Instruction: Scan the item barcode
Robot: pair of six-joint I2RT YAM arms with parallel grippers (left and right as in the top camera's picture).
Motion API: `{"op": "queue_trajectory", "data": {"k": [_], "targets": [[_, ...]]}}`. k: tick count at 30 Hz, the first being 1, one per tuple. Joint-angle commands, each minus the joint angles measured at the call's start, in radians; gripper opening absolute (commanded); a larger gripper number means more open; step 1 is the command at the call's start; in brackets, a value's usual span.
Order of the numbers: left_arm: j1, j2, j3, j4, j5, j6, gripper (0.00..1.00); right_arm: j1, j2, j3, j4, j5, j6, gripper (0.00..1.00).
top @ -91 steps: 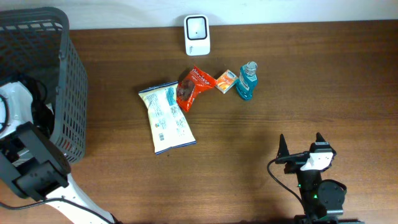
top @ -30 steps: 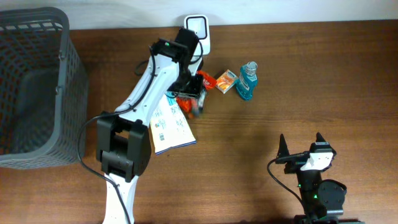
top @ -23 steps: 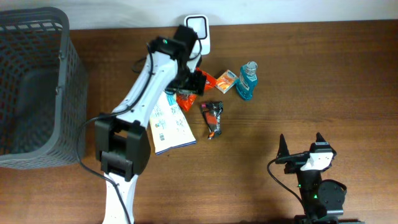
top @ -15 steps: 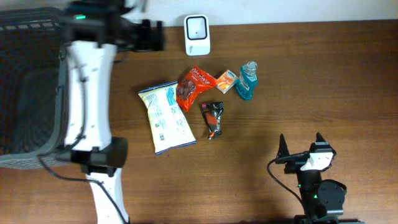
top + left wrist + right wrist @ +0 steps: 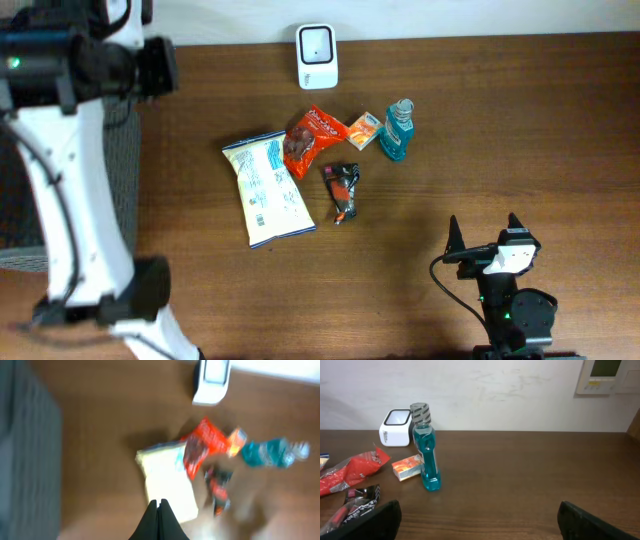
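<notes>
While the left gripper [image 5: 160, 505] hangs pinched shut on nothing, the dark snack packet [image 5: 343, 191] lies on the table [image 5: 500, 120] at six o'clock from the white scanner [image 5: 317, 55], just beside the red pouch [image 5: 311, 139]. The right gripper [image 5: 483, 222] gapes wide, empty, toward the table's five o'clock.

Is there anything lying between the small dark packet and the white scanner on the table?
Yes. The red snack bag lies flat between the dark packet and the scanner.
</notes>
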Motion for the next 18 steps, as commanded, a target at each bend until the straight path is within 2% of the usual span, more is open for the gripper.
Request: {"op": "queue_trajectory", "data": {"k": [1, 4, 7, 11, 18], "targets": [[0.002, -0.242, -0.306, -0.005, -0.149, -0.01, 0.0, 0.006, -0.006, -0.008, -0.002, 0.009, 0.011, 0.98], [0.002, -0.334, -0.483, -0.005, -0.304, -0.07, 0.0, 0.006, -0.006, -0.008, -0.002, 0.009, 0.011, 0.99], [0.002, -0.351, -0.597, -0.005, -0.315, -0.069, 0.0, 0.006, -0.006, -0.008, -0.002, 0.008, 0.011, 0.98], [0.036, -0.344, -0.7, 0.013, -0.414, -0.121, 0.0, 0.006, -0.006, -0.008, -0.002, 0.008, 0.011, 0.98], [0.188, -0.338, -0.739, 0.032, -0.448, -0.11, 0.0, 0.006, -0.006, -0.008, -0.002, 0.009, 0.011, 0.98]]}}
